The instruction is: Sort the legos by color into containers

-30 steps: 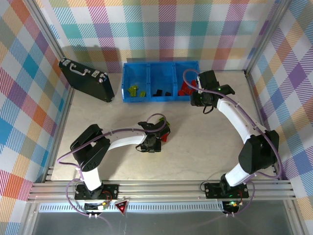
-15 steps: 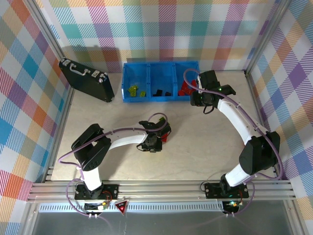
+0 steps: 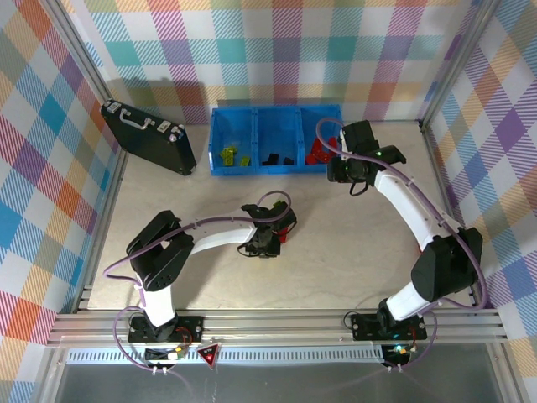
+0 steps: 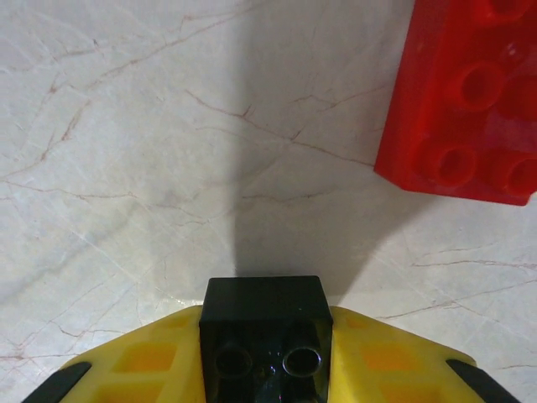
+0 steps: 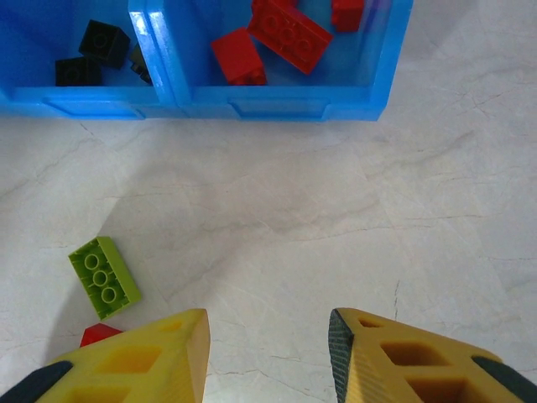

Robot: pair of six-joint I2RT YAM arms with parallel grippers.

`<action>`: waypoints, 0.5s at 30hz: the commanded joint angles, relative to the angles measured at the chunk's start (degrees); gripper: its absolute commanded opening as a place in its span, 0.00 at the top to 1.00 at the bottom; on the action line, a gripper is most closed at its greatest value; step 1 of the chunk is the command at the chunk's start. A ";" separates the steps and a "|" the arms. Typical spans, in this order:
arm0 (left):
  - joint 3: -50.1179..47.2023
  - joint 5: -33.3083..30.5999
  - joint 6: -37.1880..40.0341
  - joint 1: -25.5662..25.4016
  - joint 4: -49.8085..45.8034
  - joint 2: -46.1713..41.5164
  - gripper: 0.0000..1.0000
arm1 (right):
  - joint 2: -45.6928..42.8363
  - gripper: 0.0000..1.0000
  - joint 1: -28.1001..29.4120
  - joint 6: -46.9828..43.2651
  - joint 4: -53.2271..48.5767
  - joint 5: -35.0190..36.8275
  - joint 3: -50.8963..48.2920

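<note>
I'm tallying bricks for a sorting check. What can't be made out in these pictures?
Left wrist view: red studded plastic brick, cut off by the top and right edges; length unknown.
Right wrist view: small red piece, mostly behind a yellow finger of the right pincer; shape unclear.
Top external view: lime green plastic bricks in the blue plastic bin, too small to count.

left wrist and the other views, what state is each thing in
left gripper: shut on the black brick
black brick: gripped
right gripper: open, empty
red brick: loose on the table, studs up
green brick: loose on the table, studs down
blue bin: open-topped, partly filled
briefcase: closed
</note>
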 commanded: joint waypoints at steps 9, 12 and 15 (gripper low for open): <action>7.24 -2.52 8.13 7.54 -3.94 -4.80 0.72 | -5.02 0.56 0.04 1.19 -2.02 0.19 -0.59; 10.31 -1.95 10.84 10.66 -4.42 -4.35 0.72 | -6.03 0.55 0.04 1.28 -2.24 0.26 -1.38; 13.59 -1.14 13.06 13.53 -4.51 -3.41 0.72 | -7.07 0.55 0.05 1.58 -2.50 0.33 -1.85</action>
